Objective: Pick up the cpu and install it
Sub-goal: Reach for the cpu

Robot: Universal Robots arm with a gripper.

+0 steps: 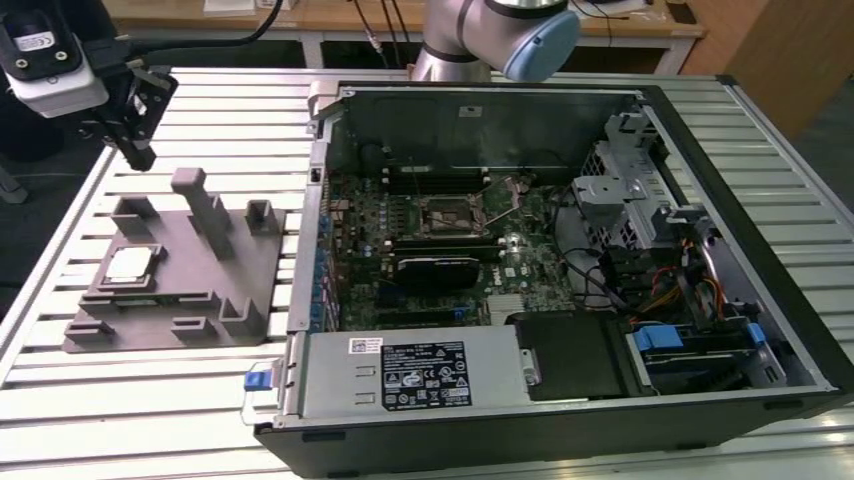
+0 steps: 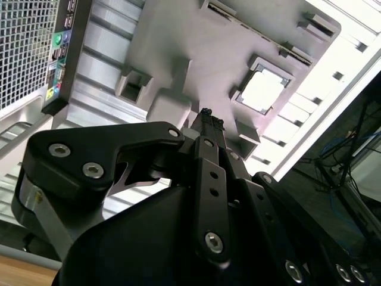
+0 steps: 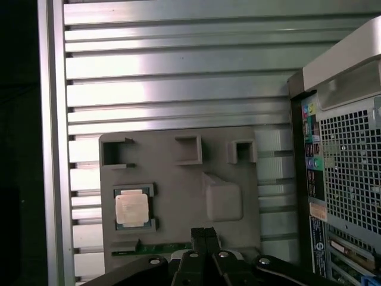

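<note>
Exterior view first, from its left: the gripper (image 1: 142,158) hangs above the far corner of the slatted table (image 1: 134,400), its fingers pressed together with nothing between them, and both wrist views show the same shut, empty tips. Just nearer the camera sits the grey fixture (image 1: 200,290), and the cpu (image 1: 130,264) lies flat in a square pocket on the fixture's left part, silver top up, well apart from the gripper. In the first wrist view the cpu (image 3: 131,210) rests between two low lips of the fixture (image 3: 178,179), off to one side of the fingertips, which hover over the fixture's edge and touch nothing. Further to the exterior view's right stands the open case (image 1: 787,330), with the board lying flat inside and the socket (image 1: 451,212) near its middle; I cannot tell for certain whether the socket's cover is lifted. By my reading the step in hand is the approach to the pick, with nothing grasped and nothing installed yet. That pick calls, I judge, for the fingers to part, to line up squarely over the chip and to come down on its free edges clear of the pocket lips, as the chip is thin and sits low, so a skewed grip could tip it or jam it in the pocket
</note>
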